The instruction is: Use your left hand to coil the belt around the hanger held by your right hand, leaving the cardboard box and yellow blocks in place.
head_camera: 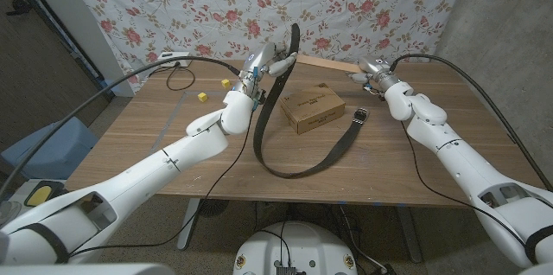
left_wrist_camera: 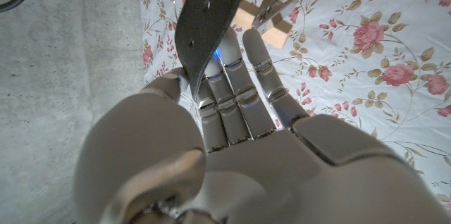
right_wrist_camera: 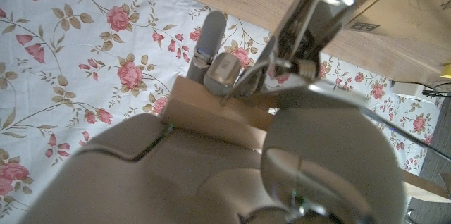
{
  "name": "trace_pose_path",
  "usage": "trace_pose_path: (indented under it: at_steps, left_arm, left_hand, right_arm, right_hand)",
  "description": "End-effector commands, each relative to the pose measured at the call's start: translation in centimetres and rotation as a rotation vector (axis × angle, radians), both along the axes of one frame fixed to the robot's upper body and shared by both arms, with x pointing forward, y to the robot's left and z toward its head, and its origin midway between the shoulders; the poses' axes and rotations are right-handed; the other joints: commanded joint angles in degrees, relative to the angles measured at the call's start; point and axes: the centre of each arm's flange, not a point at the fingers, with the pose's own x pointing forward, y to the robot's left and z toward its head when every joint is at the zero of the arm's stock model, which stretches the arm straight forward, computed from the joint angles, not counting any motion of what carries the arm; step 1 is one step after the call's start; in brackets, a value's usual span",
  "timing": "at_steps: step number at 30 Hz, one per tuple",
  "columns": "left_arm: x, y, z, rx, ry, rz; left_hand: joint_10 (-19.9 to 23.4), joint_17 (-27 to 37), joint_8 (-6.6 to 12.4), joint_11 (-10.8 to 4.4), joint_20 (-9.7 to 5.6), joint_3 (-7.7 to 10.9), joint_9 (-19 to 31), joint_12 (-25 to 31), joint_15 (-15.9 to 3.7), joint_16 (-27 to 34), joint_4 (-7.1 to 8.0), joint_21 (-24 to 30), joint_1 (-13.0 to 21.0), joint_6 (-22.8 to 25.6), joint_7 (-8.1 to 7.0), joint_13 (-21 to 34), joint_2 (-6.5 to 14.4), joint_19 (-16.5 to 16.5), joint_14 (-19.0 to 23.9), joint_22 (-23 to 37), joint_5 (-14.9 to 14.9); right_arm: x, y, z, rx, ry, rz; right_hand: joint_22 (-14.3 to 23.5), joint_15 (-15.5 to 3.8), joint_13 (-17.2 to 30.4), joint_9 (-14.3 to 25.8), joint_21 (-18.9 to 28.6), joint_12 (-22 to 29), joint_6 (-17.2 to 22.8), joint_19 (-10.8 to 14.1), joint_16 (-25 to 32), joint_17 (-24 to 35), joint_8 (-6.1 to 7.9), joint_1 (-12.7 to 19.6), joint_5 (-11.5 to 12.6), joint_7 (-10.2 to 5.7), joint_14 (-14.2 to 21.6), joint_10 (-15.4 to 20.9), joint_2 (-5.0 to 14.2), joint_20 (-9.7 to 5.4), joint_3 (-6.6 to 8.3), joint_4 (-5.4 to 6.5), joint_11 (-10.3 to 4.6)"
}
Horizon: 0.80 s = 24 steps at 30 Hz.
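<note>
Sagging nearest the front edge of the wooden surface (head_camera: 130, 150), the low loop of the black belt (head_camera: 285, 169) lies at 6 o'clock of the scene, its buckle end resting on the wood just at 3 o'clock of the cardboard box (head_camera: 312, 108). From that loop the strap climbs to the left robot hand (head_camera: 263, 63), raised above the middle of the surface, which grips it near the punched tip; the left wrist view shows the strap's holed end pressed between thumb and fingers (left_wrist_camera: 236, 94), the tip standing free above them. Lifting that end keeps the belt taut enough to swing toward the hanger, it appears, while the slack trails clear of the box. At 2 o'clock of the box, the right robot hand (head_camera: 373, 73) is closed on the wooden hanger (head_camera: 341, 67), whose bar runs toward the left robot hand along the far side of the surface; its metal clip (right_wrist_camera: 310, 30) shows up close in the right wrist view. Held out level, the bar offers a free span for winding. No turn of belt sits on it yet. Farther back, at 10 o'clock of the box, two yellow blocks (head_camera: 202, 96) lie well apart from the strap, before the floral backdrop (head_camera: 346, 7).
</note>
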Motion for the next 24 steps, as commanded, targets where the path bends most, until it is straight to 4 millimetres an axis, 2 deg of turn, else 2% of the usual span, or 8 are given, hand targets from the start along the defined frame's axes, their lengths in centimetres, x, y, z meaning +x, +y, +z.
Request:
trace_pose_path:
  at_steps: [1, 5, 9, 15, 21, 22, 24]
  left_arm:
    - [-1.4, -0.6, 3.3, 0.031, -0.076, -0.088]
    - [-0.8, -0.7, 4.3, 0.035, -0.082, -0.084]
    - [-0.4, -0.6, 5.7, 0.022, -0.094, -0.083]
    - [0.3, -0.6, 7.9, 0.014, -0.083, -0.079]
    - [0.8, -1.0, 9.8, 0.049, -0.071, -0.052]
    - [0.8, -1.0, 10.1, 0.048, -0.07, -0.05]
    - [0.9, -1.1, 10.7, 0.045, -0.07, -0.046]
  left_hand:
    - [-1.3, -0.12, -0.6, -1.91, -2.01, 0.33, -0.41, -0.49, -0.73, -0.7, 0.3, 0.69, 0.95, 1.05, 0.86, -0.11, 0.05, 1.03, 0.79, -0.29, 0.59]
    - [-0.52, -2.37, -2.18, -1.57, -2.13, 1.06, -2.16, -2.07, -1.18, -2.56, -0.09, 1.68, 1.97, 1.43, 2.24, -2.46, -0.14, 1.76, 2.44, -1.2, 0.96]
    - [-0.02, -2.64, -2.9, -1.23, -2.17, 1.32, -2.96, -2.8, -1.31, -3.0, -0.12, 2.1, 2.21, 1.83, 2.42, -3.49, -0.44, 2.26, 3.29, -1.83, 1.04]
    - [-0.05, -2.35, -3.15, -1.69, -2.38, 1.58, -2.72, -2.92, -1.58, -3.46, 0.0, 2.55, 2.38, 1.97, 2.15, -2.99, -0.59, 2.54, 3.59, -2.52, 1.07]
    - [0.35, -3.53, -4.09, -1.28, -2.56, 1.99, -3.46, -4.28, -1.87, -4.7, 0.08, 3.13, 2.75, 2.09, 2.67, -4.69, -0.38, 2.83, 4.18, -3.07, 0.98]
    - [0.38, -3.96, -4.4, -1.52, -2.62, 2.17, -3.77, -4.63, -2.03, -5.1, -0.14, 3.35, 3.06, 2.21, 3.18, -5.06, -0.46, 3.15, 4.33, -3.24, 0.91]
    - [0.66, -4.62, -4.96, -1.6, -2.61, 2.46, -4.28, -5.09, -2.23, -5.71, -0.37, 3.65, 3.46, 2.48, 3.34, -5.62, -0.49, 3.59, 4.76, -3.54, 0.76]
  right_arm:
    - [-0.8, 1.6, 0.0, -0.018, -0.039, 0.042]
    - [-1.4, 2.0, 0.0, -0.028, -0.069, 0.062]
    - [-2.0, 2.5, -0.1, -0.049, -0.11, 0.077]
    - [-2.9, 3.1, -0.5, -0.092, -0.164, 0.092]
    - [-3.6, 3.2, -0.6, -0.11, -0.195, 0.137]
    - [-3.8, 3.3, -0.7, -0.114, -0.205, 0.144]
    - [-4.0, 3.6, -0.8, -0.123, -0.217, 0.158]
  right_hand:
    - [0.02, -0.39, 0.14, -0.14, 0.38, 0.44, -0.17, -0.35, 0.3, 5.33, 0.67, -5.06, -0.15, 0.0, 0.18, -0.21, 4.77, -1.06, 0.56, 0.08, -0.32]
    - [0.0, -0.39, 0.14, 0.03, 0.56, 0.45, -0.38, -0.27, 0.3, 5.33, 1.06, -5.16, -0.2, 0.07, 0.2, -0.18, 4.76, -1.07, 0.7, 0.09, -0.26]
    - [-0.01, -0.39, 0.14, -0.38, 0.64, 0.47, -0.27, -0.39, 0.31, 5.33, 1.15, -5.23, -0.24, 0.08, 0.23, -0.13, 4.75, -1.08, 0.82, 0.1, -0.28]
    - [-0.03, -0.38, 0.15, -0.17, 0.77, 0.48, -0.67, -0.55, 0.31, 5.35, 1.61, -5.36, -0.29, 0.11, 0.2, -0.14, 4.69, -1.21, 0.98, 0.1, -0.24]
    - [-0.04, -0.37, 0.15, -0.37, 0.79, 0.4, -0.92, -1.08, 0.28, 5.36, 1.92, -5.55, -0.32, 0.06, -0.04, -0.5, 4.55, -1.31, 1.08, 0.11, -0.25]
    - [-0.04, -0.36, 0.16, -0.43, 0.8, 0.41, -0.94, -1.16, 0.28, 5.37, 1.97, -5.59, -0.31, 0.14, -0.11, -0.54, 4.52, -1.36, 1.08, 0.11, -0.27]
    - [-0.04, -0.36, 0.16, -0.66, 0.87, 0.45, -0.94, -1.16, 0.26, 5.36, 2.03, -5.66, -0.3, 0.11, -0.25, -0.49, 4.49, -1.31, 1.11, 0.11, 0.17]
